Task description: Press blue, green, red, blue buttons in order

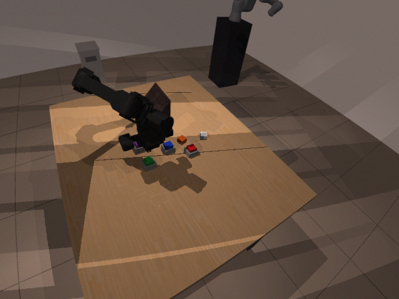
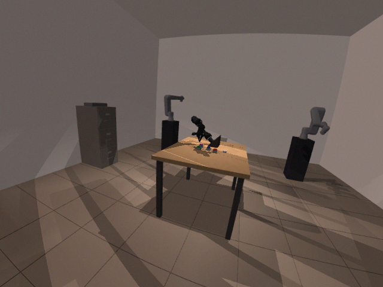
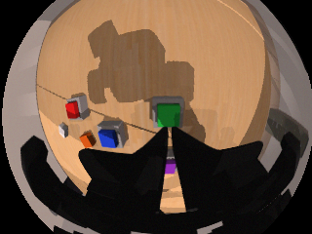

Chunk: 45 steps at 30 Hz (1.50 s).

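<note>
Four push-buttons sit on the table [image 1: 225,205], and, reading left to right in the top view, the purple button [image 1: 136,144] comes first, half hidden under the black gripper [image 3: 171,132]. It is not part of the sequence, so it is the nearest thing to avoid. The gripper's fingers are pressed together with nothing between them, forming a single blunt tip.

Next comes the green button [image 1: 148,161], a little forward of the row. In the wrist view the joined fingertips point straight at its cap, so I judge it to be the target of the step in hand. Whether the tip already touches the cap I cannot tell. It looks like a rigid cap in a grey housing: nothing to grasp, just a firm, vertical push on the middle of the cap until it stops, then a release. An off-centre push could slide off onto the housing.

The blue button [image 1: 168,146] follows, just beside the arm, then the orange block [image 1: 182,139] close behind it, and the red button [image 1: 191,148]. The white block [image 1: 203,135] is furthest right. Both blocks look small and light and would shift at a nudge, and the orange one sits near the path between blue and red.
</note>
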### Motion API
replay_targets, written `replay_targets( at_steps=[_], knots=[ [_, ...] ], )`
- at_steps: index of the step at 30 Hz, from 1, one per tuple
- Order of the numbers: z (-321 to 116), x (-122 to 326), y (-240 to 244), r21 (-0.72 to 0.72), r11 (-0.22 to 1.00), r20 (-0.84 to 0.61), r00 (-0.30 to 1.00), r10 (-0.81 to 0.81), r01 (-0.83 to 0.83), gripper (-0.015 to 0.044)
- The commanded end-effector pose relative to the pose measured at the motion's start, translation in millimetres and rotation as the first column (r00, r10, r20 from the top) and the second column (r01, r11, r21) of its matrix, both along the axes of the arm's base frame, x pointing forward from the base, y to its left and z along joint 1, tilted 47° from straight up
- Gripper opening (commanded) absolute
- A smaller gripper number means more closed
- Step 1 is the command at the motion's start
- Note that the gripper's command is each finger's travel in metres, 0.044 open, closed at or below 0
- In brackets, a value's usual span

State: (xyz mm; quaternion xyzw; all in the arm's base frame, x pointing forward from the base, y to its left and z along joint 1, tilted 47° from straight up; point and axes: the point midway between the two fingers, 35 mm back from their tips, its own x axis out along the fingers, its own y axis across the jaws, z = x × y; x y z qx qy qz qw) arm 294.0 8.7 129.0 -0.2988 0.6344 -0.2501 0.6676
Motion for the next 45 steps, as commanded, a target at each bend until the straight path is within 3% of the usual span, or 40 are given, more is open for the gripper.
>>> replay_targets(
  at_steps=[1,45],
  knots=[
    [-15.8,-2.1,-21.3,-0.011,1.0,-0.011,1.0,-0.001,0.001,0.002],
    [-37.8,-0.2,-44.6,-0.012,1.0,-0.01,1.0,-0.001,0.001,0.002]
  ],
)
